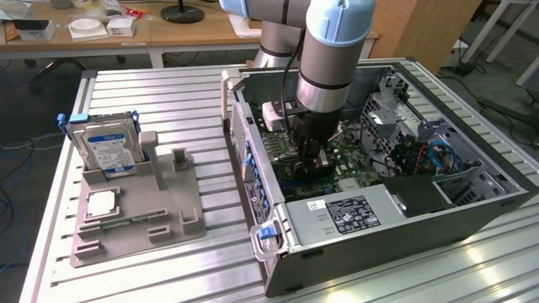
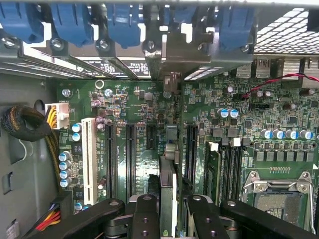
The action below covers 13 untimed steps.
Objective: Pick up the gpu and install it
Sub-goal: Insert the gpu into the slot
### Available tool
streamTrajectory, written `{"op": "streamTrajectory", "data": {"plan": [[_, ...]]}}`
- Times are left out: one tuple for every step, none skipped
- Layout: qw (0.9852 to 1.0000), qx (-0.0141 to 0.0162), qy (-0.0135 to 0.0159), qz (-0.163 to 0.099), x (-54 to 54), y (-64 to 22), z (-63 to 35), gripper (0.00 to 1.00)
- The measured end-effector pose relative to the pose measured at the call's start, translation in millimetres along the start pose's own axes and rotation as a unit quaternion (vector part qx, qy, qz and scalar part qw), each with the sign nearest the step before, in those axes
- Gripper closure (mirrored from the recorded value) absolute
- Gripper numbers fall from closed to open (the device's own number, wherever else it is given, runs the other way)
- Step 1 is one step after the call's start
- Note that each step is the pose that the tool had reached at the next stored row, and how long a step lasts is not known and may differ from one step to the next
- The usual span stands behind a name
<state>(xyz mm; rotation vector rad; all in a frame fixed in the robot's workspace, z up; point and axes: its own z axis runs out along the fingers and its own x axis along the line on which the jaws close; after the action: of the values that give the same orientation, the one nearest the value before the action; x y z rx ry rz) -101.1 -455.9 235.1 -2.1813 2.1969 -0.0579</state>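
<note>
The tool [image 2: 167,219] is seen lowered inside the open PC case [image 1: 471,208], just above the motherboard [image 2: 149,109]. The gpu [image 2: 168,184] is gripped edge-on between the tool's fingers [image 2: 145,214], held upright directly under the tool, in line w/ the expansion slots [image 2: 130,149]; its metal bracket end is pointed toward the blue slot clips [image 2: 122,22] ahead of the tool. Well apart from the tool, on the desk [image 1: 168,88], a grey fixture [image 1: 139,218] w/ a hard drive [image 1: 105,148] is seen.
</note>
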Motion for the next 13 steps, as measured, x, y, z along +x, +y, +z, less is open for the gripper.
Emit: {"op": "streamTrajectory", "data": {"plan": [[1.0,0.0,0.0,0.0,0.0,0.0,0.0,0.74],[1.0,0.0,0.0,0.0,0.0,0.0,0.0,0.74],[1.0,0.0,0.0,0.0,0.0,0.0,0.0,0.74],[1.0,0.0,0.0,0.0,0.0,0.0,0.0,0.74],[1.0,0.0,0.0,0.0,0.0,0.0,0.0,0.74],[1.0,0.0,0.0,0.0,0.0,0.2,0.0,0.74],[1.0,0.0002,0.0,0.0,-0.1,0.5,0.0,0.74],[1.0,0.0003,0.0,0.0,0.0,0.8,0.0,0.74],[1.0,0.0006,0.0,0.0,0.0,1.4,-0.1,0.74],[1.0,0.0007,0.0,0.0,0.0,1.7,-0.1,0.74],[1.0,0.0008,0.0,0.0,0.0,1.7,-0.1,0.74],[1.0,0.0008,0.0,0.0,0.0,1.8,-0.1,0.74],[1.0,0.0008,0.0,0.0,0.0,1.9,-0.1,0.74]]}}
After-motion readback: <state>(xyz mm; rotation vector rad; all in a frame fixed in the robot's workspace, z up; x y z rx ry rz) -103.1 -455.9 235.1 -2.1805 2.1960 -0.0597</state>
